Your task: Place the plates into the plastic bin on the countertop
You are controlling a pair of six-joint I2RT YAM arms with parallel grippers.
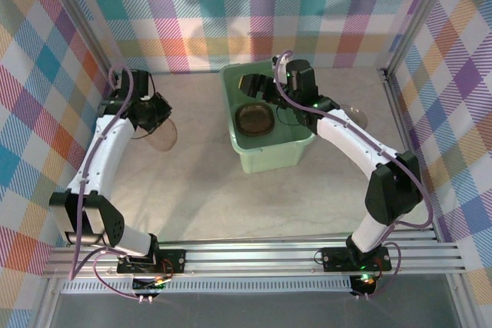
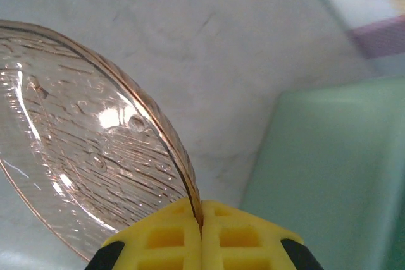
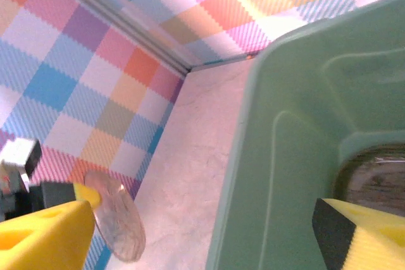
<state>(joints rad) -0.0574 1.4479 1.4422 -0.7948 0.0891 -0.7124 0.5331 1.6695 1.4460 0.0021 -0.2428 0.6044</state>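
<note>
One countertop [image 1: 200,182]. One bin [image 1: 270,160] directly under my right gripper [image 3: 204,219], fingers spread wide, empty. My left gripper [image 2: 201,219] is clamped on one plate [image 2: 82,150] by its rim. One loose plate [image 1: 355,118] right of the right gripper; stack [image 1: 255,118] in bin, layers uncountable.

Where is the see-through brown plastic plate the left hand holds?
Top view, left side: the brown plate is pinched by its rim in the left gripper, over the beige countertop, left of the mint-green plastic bin.

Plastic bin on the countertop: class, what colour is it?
The plastic bin is light mint green, clearest in the top external view.
</note>
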